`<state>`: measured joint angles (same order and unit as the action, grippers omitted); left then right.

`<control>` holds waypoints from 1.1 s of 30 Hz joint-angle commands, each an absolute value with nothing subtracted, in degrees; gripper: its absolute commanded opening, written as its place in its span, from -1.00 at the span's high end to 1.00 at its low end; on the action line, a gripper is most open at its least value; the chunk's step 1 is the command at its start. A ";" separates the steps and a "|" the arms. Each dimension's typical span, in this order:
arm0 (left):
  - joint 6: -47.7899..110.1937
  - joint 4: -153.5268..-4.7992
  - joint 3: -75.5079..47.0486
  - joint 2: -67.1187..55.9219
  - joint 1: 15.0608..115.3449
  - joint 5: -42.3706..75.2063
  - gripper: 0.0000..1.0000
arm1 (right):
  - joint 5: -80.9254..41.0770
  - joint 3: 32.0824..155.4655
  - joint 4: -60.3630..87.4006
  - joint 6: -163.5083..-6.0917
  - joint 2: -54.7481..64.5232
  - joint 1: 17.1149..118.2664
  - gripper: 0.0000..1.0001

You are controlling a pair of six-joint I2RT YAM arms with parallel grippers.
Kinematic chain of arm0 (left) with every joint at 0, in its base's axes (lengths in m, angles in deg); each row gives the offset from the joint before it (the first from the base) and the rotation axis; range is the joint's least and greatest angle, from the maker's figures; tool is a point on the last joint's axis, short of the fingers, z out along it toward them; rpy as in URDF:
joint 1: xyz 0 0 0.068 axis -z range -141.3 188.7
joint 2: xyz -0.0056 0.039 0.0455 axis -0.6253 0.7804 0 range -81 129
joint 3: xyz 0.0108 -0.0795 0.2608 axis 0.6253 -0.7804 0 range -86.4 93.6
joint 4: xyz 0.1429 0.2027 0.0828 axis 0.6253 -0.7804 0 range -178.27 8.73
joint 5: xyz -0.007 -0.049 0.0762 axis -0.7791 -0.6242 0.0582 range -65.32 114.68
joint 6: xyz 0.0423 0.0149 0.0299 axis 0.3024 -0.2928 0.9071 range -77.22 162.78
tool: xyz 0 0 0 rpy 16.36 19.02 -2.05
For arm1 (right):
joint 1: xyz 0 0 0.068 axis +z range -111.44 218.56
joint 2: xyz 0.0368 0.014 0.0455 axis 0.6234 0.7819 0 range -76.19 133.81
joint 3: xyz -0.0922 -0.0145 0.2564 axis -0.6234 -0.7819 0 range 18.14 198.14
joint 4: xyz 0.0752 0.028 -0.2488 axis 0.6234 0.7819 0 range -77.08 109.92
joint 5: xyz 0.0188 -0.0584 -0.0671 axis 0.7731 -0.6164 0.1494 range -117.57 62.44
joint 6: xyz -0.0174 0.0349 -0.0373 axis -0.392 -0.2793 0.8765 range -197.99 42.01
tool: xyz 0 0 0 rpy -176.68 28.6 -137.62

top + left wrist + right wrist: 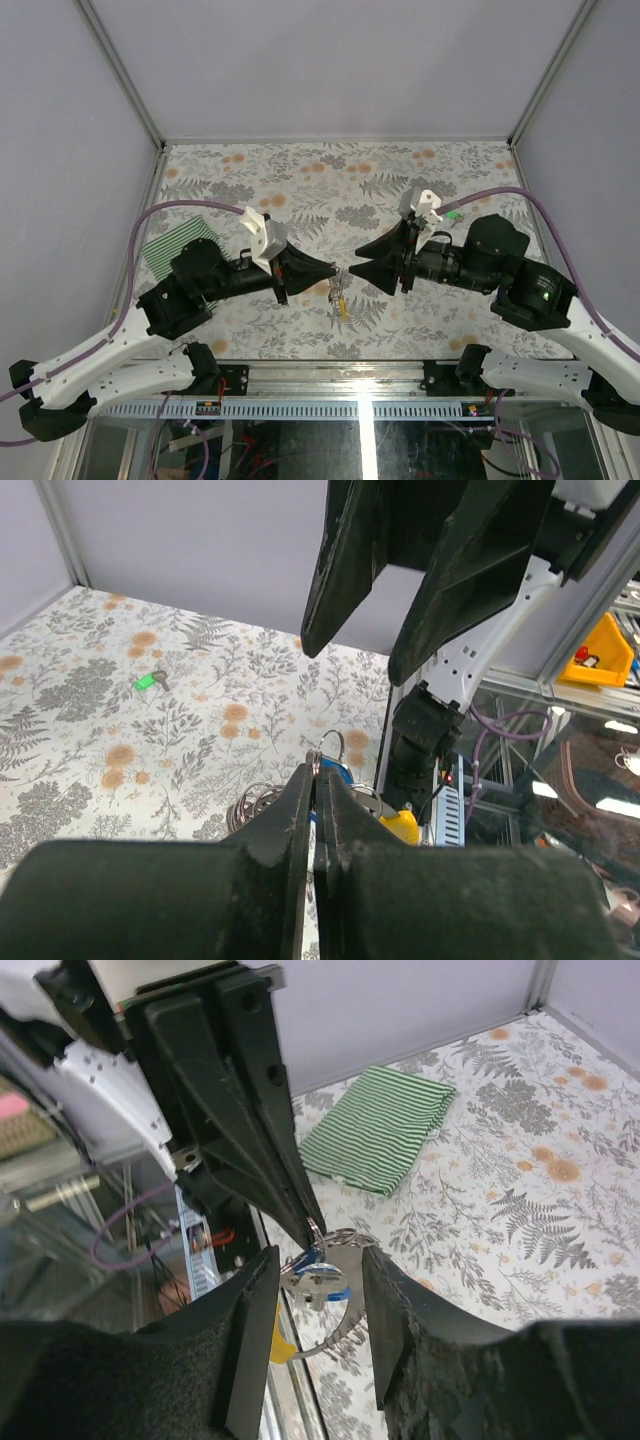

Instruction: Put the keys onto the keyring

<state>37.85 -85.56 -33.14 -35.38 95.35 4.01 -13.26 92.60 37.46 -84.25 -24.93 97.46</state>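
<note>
Our left pincer (315,772) is pressed together on the keyring (335,1245), holding it above the worktop (300,190). Our right pincer (315,1270) is open just short of the keyring, and the blue key (328,1285) hangs beyond its fingers. The green key (147,681) lies well right of the keyring, the cloth (180,248) well left.
</note>
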 commanded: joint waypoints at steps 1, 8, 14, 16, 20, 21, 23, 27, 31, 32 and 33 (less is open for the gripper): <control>35.81 -77.12 -34.38 -37.41 95.43 7.90 1.00 | -21.97 86.67 21.44 -98.44 -28.99 97.90 0.08; 35.07 -75.02 -35.23 -38.10 95.39 9.26 1.00 | -26.88 80.99 16.63 -113.30 -30.72 97.93 0.07; 35.05 -74.64 -34.98 -38.02 95.39 9.00 1.00 | -27.42 79.02 15.58 -118.15 -30.27 97.89 0.09; 34.96 -74.56 -34.94 -38.02 95.40 9.07 1.00 | -26.76 79.03 15.43 -118.32 -30.11 97.89 0.12; 34.87 -74.37 -34.93 -38.01 95.39 9.09 1.00 | -25.17 79.74 16.50 -118.22 -29.21 97.89 0.16; 34.87 -74.29 -34.90 -38.05 95.39 9.10 1.00 | -24.93 79.87 16.72 -118.24 -29.06 97.89 0.18; 34.87 -74.21 -34.78 -37.96 95.38 9.13 1.00 | -24.56 79.74 17.11 -118.20 -28.88 97.97 0.20; 34.87 -74.18 -34.59 -37.93 95.39 9.41 1.00 | -23.67 80.07 18.08 -118.11 -28.48 97.89 0.30; 34.78 -74.17 -34.63 -38.04 95.39 9.92 1.00 | -23.22 80.80 19.58 -117.59 -28.02 97.91 0.39; 34.78 -74.14 -34.55 -38.17 95.41 9.98 1.00 | -23.04 80.80 19.82 -117.54 -28.03 97.93 0.42; 34.83 -74.16 -34.54 -38.15 95.35 10.05 1.00 | -22.81 80.81 19.86 -117.53 -28.01 97.91 0.44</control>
<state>35.27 -79.84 -35.02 -37.28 95.35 8.52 -24.25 78.72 20.72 -117.64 -28.21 97.50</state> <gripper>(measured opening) 0.019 0.298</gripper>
